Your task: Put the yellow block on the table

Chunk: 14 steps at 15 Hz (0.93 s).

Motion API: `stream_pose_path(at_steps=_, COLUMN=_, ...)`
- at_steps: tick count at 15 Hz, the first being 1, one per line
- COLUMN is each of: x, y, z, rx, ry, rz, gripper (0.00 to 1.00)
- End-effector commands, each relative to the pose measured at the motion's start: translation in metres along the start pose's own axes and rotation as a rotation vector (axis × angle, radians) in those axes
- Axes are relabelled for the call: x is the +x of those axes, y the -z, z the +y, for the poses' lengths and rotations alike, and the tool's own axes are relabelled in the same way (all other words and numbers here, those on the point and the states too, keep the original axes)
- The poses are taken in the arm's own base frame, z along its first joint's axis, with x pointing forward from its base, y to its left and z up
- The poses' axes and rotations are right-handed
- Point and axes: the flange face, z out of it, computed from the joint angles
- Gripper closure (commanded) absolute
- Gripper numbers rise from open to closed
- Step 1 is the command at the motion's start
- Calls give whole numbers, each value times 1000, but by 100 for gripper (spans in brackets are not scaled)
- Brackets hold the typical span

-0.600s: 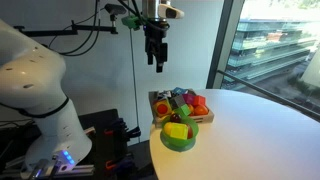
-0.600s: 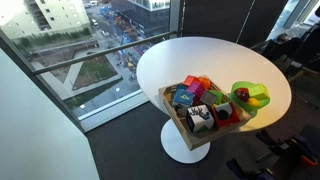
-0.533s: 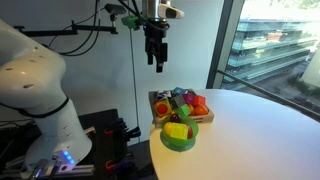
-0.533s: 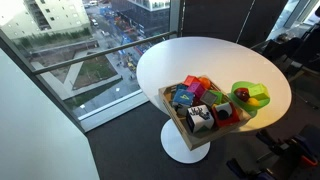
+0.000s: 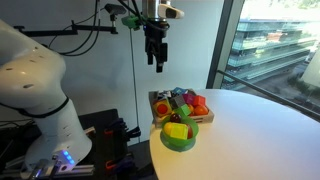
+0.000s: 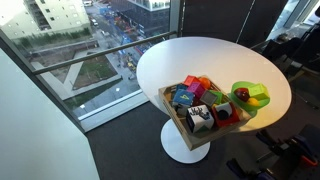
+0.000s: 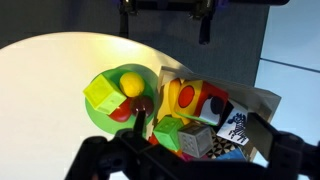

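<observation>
The yellow block [image 5: 177, 130] lies in a green bowl [image 5: 180, 142] at the near edge of the white table [image 5: 262, 130]. It also shows in the bowl in an exterior view [image 6: 257, 98] and in the wrist view [image 7: 100, 95], next to a round yellow piece [image 7: 131, 82] and a red round piece [image 7: 122, 112]. My gripper [image 5: 156, 62] hangs high above the tray and bowl, fingers down, touching nothing. In the wrist view its dark fingers [image 7: 180, 165] stand wide apart and empty. The gripper is out of view in an exterior view that looks down on the table.
A wooden tray [image 5: 158, 98] of coloured toy blocks stands beside the bowl; it also shows in an exterior view [image 6: 176, 112] and the wrist view [image 7: 262, 100]. The robot's white base [image 5: 35, 90] stands beside the table. A window wall lies behind.
</observation>
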Motion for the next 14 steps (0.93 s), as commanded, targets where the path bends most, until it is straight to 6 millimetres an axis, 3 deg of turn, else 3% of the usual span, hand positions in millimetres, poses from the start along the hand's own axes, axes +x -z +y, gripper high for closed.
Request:
stream_pose_path(at_steps=1, x=0, y=1, z=0, rx=0, ry=0, rz=-1, gripper=0)
stream_pose_path(at_steps=9, x=0, y=1, z=0, rx=0, ry=0, rz=-1, gripper=0)
stream_pose_path(at_steps=14, x=6, y=-11, z=16, rx=-18, ry=-29, rz=-26, gripper=0)
